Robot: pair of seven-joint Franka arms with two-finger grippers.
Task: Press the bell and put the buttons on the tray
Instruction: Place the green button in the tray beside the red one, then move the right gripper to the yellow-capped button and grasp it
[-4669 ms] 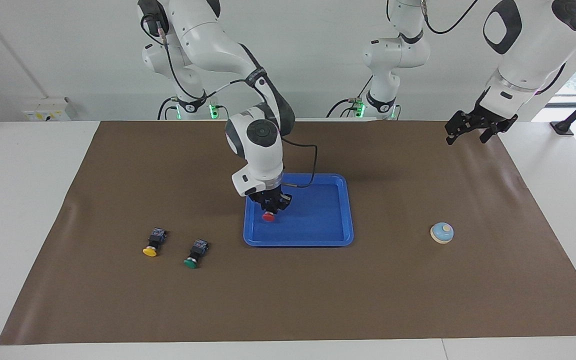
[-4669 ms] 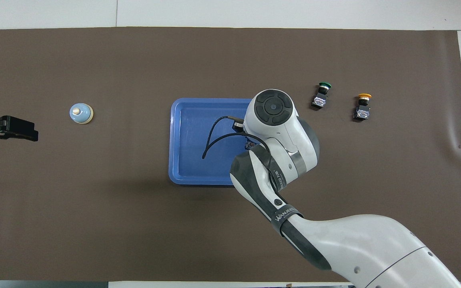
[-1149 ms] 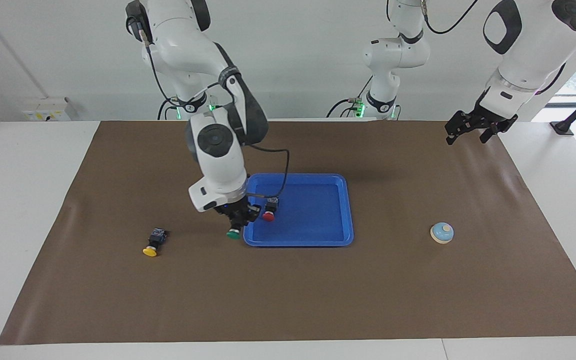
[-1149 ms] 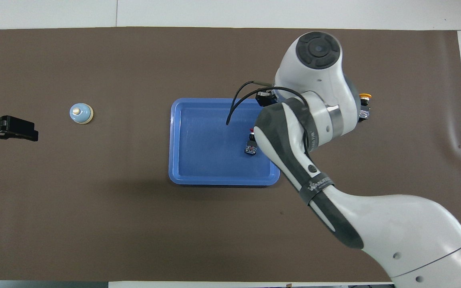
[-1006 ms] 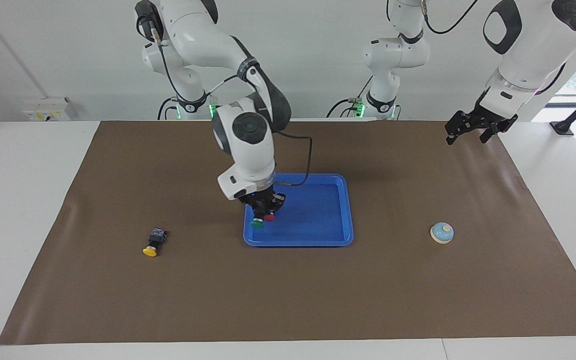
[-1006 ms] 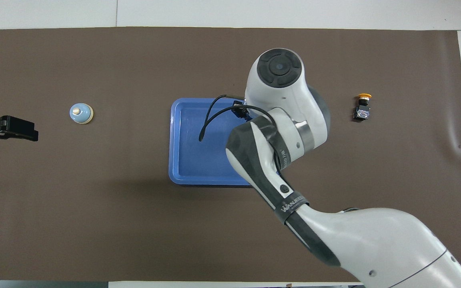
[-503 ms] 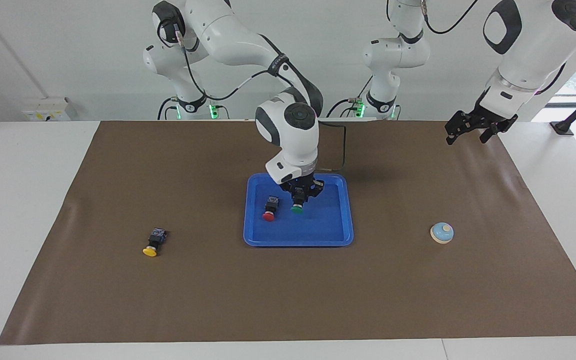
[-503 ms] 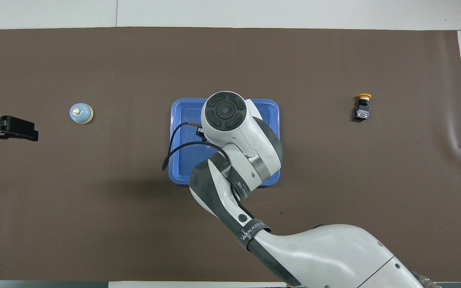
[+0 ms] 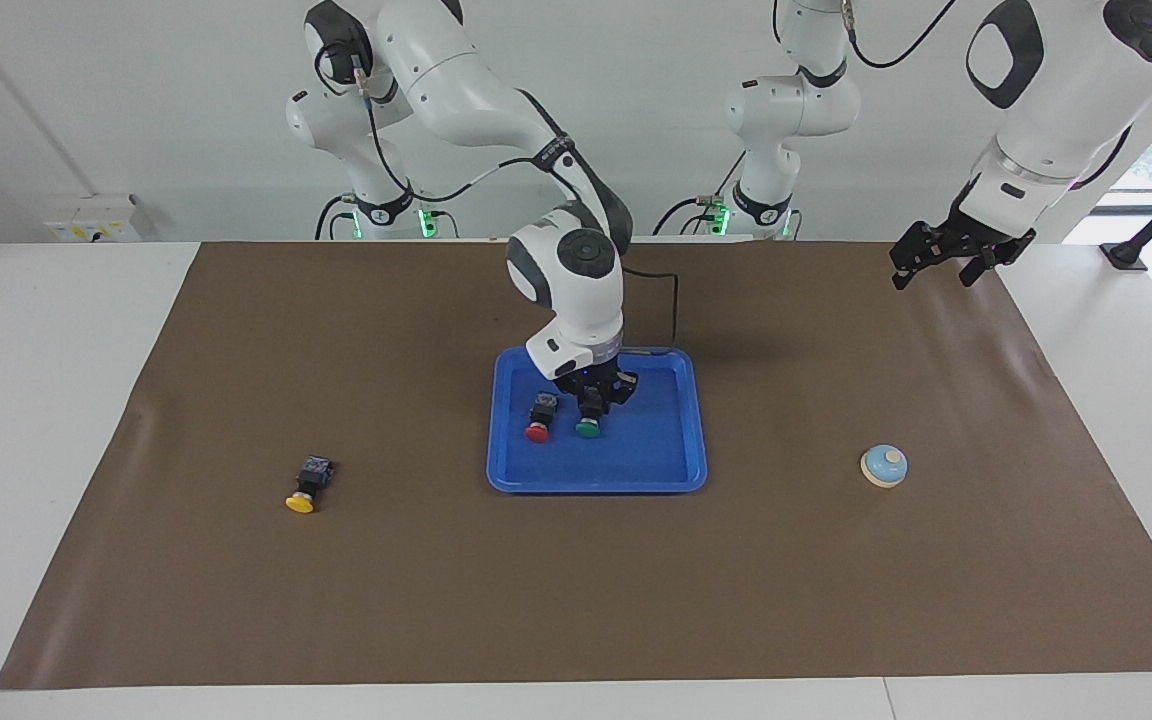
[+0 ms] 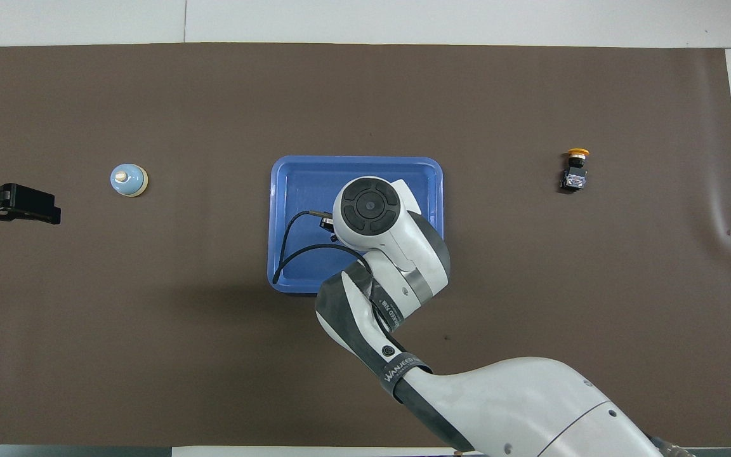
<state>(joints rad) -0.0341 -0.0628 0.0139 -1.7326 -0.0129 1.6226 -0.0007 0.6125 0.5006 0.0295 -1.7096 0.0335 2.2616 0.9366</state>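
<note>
Red button (image 9: 537, 432) lies in the tray (image 9: 671, 478); green button (image 9: 587, 427) is clamped there by the right gripper (image 9: 591, 402); yellow button (image 9: 300, 502) and bell (image 9: 883, 465) are left; the left gripper (image 9: 946, 262) waits, fingers spread, empty.

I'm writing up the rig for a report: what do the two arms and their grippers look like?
Both arms are glossy white with rounded shells and dark grey or black joint bands and round end caps. The right arm carries a band lettered in white and a loose black cable at its wrist. The right gripper and left gripper are black. Green lights glow at the bases.
</note>
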